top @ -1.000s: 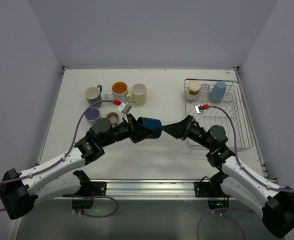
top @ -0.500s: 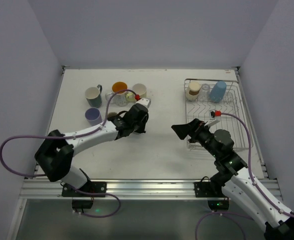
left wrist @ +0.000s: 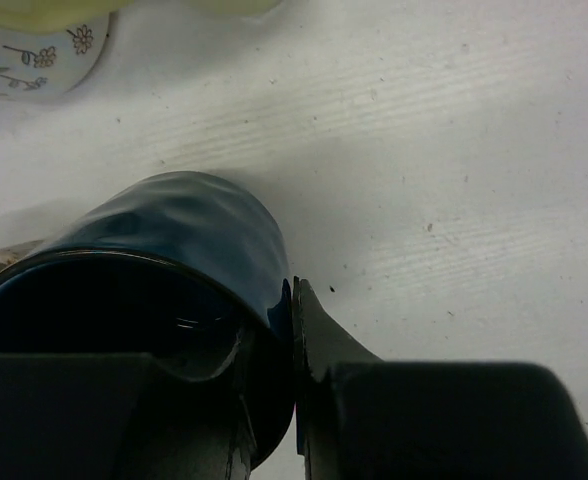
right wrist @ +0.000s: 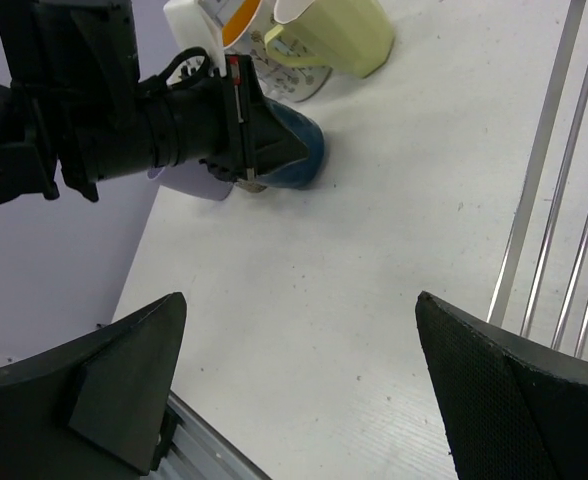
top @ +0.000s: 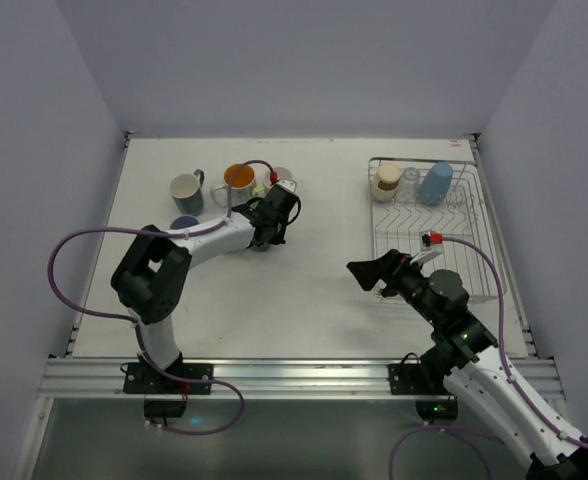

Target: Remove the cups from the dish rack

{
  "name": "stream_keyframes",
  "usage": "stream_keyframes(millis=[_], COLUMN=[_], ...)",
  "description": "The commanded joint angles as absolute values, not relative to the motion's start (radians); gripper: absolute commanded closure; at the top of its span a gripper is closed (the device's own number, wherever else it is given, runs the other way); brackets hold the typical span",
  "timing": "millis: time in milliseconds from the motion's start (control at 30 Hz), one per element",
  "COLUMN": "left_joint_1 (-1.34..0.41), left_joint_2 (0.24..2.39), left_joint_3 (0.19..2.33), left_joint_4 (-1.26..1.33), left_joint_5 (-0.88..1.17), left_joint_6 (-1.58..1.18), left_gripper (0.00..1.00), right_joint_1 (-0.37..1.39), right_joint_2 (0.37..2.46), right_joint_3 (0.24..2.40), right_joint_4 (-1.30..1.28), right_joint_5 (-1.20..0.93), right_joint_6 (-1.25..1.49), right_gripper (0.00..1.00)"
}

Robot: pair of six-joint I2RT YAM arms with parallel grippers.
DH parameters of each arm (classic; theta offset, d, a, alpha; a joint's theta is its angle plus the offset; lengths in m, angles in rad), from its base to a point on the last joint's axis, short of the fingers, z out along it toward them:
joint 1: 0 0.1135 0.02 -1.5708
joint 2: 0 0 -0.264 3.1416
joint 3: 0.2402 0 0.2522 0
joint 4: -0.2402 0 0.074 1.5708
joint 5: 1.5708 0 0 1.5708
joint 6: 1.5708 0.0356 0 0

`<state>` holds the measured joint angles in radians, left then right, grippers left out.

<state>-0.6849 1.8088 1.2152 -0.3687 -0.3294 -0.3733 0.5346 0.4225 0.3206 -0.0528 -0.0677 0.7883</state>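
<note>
My left gripper (top: 267,232) is shut on the wall of a navy cup (top: 263,242), one finger inside the rim and one outside. It holds the cup tilted and low over the table beside the unloaded cups. The cup fills the lower left of the left wrist view (left wrist: 174,235), with the gripper (left wrist: 292,290) on its rim, and it also shows in the right wrist view (right wrist: 292,160). My right gripper (top: 374,272) (right wrist: 301,300) is open and empty, left of the dish rack (top: 479,285). A beige cup (top: 386,181), a clear glass (top: 411,177) and a light blue cup (top: 436,183) stand at the rack's far end.
On the table at far left stand a dark grey-green mug (top: 186,187), an orange-lined mug (top: 238,179), a cream mug (top: 281,176) (right wrist: 339,30), a flowered mug (left wrist: 34,60) and a lavender cup (top: 182,222), partly hidden by my left arm. Rack wires (right wrist: 564,150) lie right of my right gripper.
My left arm carried the navy cup from the table's middle to the far left, down beside the unloaded cups. My right gripper, open, moved right, toward the dish rack.
</note>
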Motion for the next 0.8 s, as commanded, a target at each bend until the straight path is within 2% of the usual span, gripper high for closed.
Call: stream_keyframes(millis=[0, 67, 100, 200, 233, 433, 600, 767], left_joint_1=[-0.664, -0.657, -0.655, -0.655, -0.655, -0.655, -0.661, -0.664], left_joint_2=[1.836, 1.839, 1.836, 1.821, 1.816, 1.718, 1.479, 1.174], left_joint_3=[1.296, 1.296, 1.293, 1.289, 1.289, 1.290, 1.231, 1.109], left_joint_4=[-0.356, -0.350, -0.345, -0.336, -0.336, -0.342, -0.275, -0.209], left_joint_5=[-0.382, -0.374, -0.368, -0.351, -0.344, -0.263, -0.083, 0.142], left_joint_6=[-0.321, -0.321, -0.321, -0.322, -0.322, -0.334, -0.360, -0.388], left_gripper=[0.83, 0.77, 0.69, 0.58, 0.52, 0.37, 0.30, 0.27], right_joint_1=[0.532, 0.534, 0.532, 0.532, 0.534, 0.532, 0.523, 0.454], right_joint_2=[0.419, 0.417, 0.414, 0.425, 0.433, 0.540, 0.696, 0.917], right_joint_3=[0.337, 0.353, 0.359, 0.394, 0.415, 0.529, 0.665, 0.840], right_joint_4=[-0.066, -0.090, -0.098, -0.118, -0.127, -0.179, -0.227, -0.242], right_joint_5=[-0.031, -0.009, 0.012, 0.044, 0.058, 0.136, 0.383, 0.428], right_joint_6=[0.749, 0.744, 0.739, 0.719, 0.713, 0.663, 0.552, 0.456], right_gripper=[0.01, 0.01, 0.01, 0.01, 0.01, 0.03, 0.16, 0.31])
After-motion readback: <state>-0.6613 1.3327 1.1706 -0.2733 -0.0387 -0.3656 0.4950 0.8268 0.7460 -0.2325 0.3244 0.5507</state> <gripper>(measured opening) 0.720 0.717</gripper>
